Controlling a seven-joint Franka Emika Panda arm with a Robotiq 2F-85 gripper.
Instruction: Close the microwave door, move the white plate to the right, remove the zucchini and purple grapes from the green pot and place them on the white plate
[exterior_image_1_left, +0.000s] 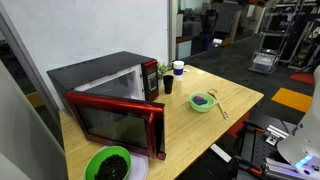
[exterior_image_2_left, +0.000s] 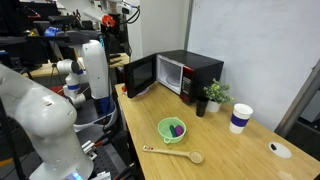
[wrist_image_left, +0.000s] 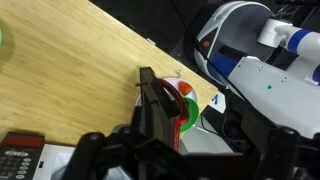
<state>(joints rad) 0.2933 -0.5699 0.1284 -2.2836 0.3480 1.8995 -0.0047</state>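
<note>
microwave door (exterior_image_1_left: 115, 126) red | green pot (exterior_image_2_left: 162, 127) pale green | grapes (exterior_image_2_left: 177, 129) purple

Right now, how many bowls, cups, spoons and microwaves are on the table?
Bowls: 2, the green pot and a bright green bowl
Cups: 2, a black cup and a white cup
Spoons: 1, a wooden spoon
Microwaves: 1, the red microwave
Total: 6

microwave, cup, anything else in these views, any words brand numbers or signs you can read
No text can be read in any view.
microwave control panel: pale marks, too small to read.
white cup: dark blue band, no lettering to make out.
dark keypad in the wrist view: pale buttons, blurred.
red, green and white patch in the wrist view: unreadable.
</note>
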